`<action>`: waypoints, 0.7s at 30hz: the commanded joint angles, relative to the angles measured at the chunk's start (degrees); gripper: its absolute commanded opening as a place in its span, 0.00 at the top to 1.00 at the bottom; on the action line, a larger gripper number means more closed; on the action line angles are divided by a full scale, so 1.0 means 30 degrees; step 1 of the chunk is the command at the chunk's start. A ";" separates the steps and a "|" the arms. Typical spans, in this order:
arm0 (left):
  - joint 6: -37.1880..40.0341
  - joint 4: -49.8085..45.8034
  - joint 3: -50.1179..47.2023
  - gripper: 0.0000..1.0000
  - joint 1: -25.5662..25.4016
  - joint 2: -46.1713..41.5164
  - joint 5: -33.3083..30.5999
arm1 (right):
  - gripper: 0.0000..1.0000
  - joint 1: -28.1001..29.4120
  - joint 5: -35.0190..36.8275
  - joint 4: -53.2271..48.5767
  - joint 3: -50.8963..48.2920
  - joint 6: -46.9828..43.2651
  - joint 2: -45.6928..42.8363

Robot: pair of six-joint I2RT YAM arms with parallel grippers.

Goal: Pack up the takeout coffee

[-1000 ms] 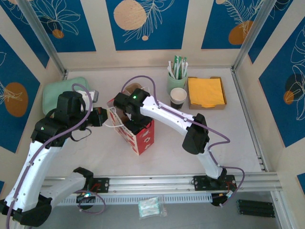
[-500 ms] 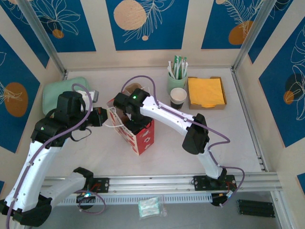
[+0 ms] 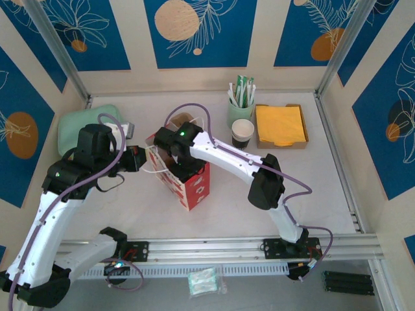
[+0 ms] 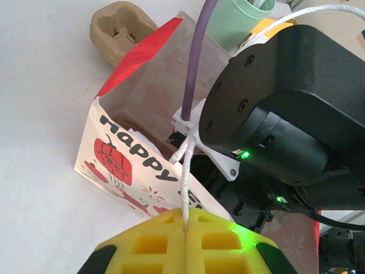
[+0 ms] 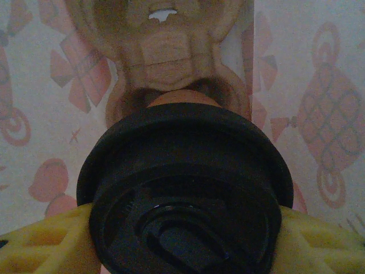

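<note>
— Which step are they working on right now?

— The lowering-in, I'd say. The right gripper (image 5: pixel 182 242) is reaching down inside the red-and-white bag (image 3: pixel 196 188), and its yellow pads (image 5: pixel 40 242) are clamping the takeout coffee (image 5: pixel 182 188) from either side. The left gripper (image 4: pixel 185 240) is pinching the bag's white string handle (image 4: pixel 185 171) with its fingers closed tight, and that is pulling the bag's mouth open.

— And what is waiting under the cup?

— Just past the right gripper's tips a brown pulp carrier (image 5: pixel 165 51) is lying, seemingly on the bag's floor. The next move is calling for a slow, upright descent until the cup is seating. Then the pads need to spread and the wrist to lift straight out without catching the paper walls, with the left gripper holding the mouth open throughout.

— Anything you are struggling to see?

— Plenty. The black lid (image 5: pixel 142 171) is blocking the cup's body and base, so I cannot tell whether it is touching the carrier yet. From above, the right arm is covering the bag's opening, and it is dim inside the bag.
</note>
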 commanded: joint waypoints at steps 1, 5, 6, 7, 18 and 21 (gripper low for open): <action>-0.0119 0.0239 -0.0164 1.00 0.0096 -0.0232 0.0256 | 0.40 0.0127 0.0306 0.0238 -0.0252 0.0354 0.0112; -0.0103 0.0239 -0.0131 1.00 0.0117 -0.0227 0.0256 | 0.40 0.0085 0.0528 0.0452 -0.0477 0.0451 -0.0002; -0.0114 0.0239 -0.0142 1.00 0.0114 -0.0236 0.0267 | 0.40 0.0100 0.0608 0.0591 -0.0585 0.0520 -0.0083; -0.0096 0.0240 -0.0116 1.00 0.0116 -0.0219 0.0256 | 0.40 0.0100 0.0674 0.0684 -0.0682 0.0535 -0.0139; -0.0121 0.0239 -0.0120 1.00 0.0117 -0.0216 0.0285 | 0.41 -0.0003 0.0844 0.1189 -0.1155 0.0678 -0.0444; -0.0121 0.0239 -0.0094 1.00 0.0116 -0.0192 0.0256 | 0.41 0.0004 0.0790 0.1292 -0.1254 0.0680 -0.0444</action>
